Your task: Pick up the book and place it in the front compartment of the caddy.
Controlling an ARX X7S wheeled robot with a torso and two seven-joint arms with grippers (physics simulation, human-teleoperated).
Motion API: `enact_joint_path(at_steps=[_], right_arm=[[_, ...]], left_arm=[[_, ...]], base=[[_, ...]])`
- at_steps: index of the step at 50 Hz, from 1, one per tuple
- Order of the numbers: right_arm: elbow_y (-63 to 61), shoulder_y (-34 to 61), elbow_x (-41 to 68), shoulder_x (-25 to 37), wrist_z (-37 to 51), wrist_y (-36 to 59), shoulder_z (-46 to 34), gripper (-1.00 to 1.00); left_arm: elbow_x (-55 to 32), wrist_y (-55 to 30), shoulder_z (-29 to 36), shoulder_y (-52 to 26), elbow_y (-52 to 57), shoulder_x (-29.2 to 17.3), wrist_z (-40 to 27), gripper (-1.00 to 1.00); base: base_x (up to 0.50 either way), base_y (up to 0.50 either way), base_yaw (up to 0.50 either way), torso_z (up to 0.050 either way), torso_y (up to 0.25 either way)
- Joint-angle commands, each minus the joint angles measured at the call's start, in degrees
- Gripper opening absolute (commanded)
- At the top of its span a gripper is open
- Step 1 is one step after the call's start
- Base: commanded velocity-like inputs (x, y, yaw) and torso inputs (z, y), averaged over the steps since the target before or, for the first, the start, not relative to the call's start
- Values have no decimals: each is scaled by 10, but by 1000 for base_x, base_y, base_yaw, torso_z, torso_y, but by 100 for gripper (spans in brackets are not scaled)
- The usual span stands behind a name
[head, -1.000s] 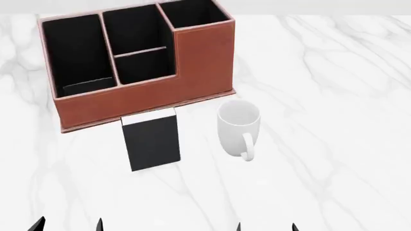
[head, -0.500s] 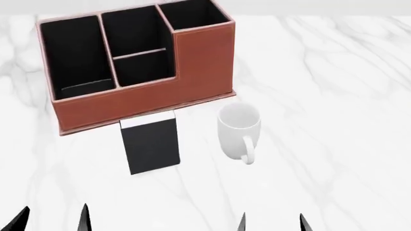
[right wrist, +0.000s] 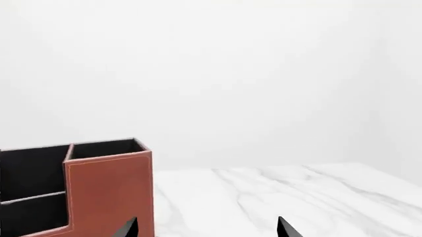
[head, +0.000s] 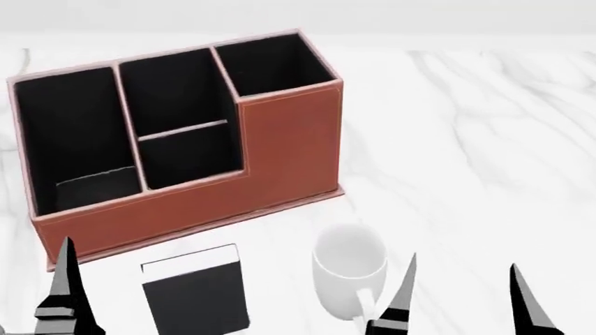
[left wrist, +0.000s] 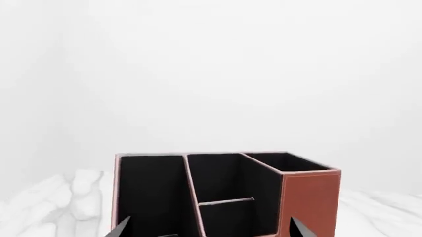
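The black book point(head: 195, 294) with white page edges stands on the marble table just in front of the reddish-brown caddy point(head: 289, 146). The front compartment point(head: 191, 157) is the nearer black cell of the middle column, and nothing shows in it. My left gripper point(left wrist: 211, 229) is open and faces the caddy point(left wrist: 310, 197). One of its fingers point(head: 65, 289) shows left of the book in the head view. My right gripper point(head: 463, 307) is open and empty, just right of the white mug. In the right wrist view my right gripper point(right wrist: 205, 229) points past the caddy's tall end point(right wrist: 108, 192).
A white mug point(head: 349, 269) stands right of the book, close to my right gripper's inner finger. A dark flat piece lies in the caddy's left column point(head: 93, 188). White marble table point(head: 465, 139) stretches to the right of the caddy.
Both grippers have come up and forward towards the book and mug. The head view has shifted, so the caddy, book and mug sit lower in the picture.
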Motion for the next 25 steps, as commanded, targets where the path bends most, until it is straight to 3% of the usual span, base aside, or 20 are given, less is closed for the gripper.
enact_joint_path(at_steps=[1,25], right_arm=[[-52,-5,26,13,7,15,20,100],[-67,-7,42,24,20,7,27,100]], left_arm=[[-13,-10,0,4,47,-14,-4,100],[-17,-3,11,8,49,-24,-9,100]], base=[[500,0,0,0,0],[500,0,0,0,1]])
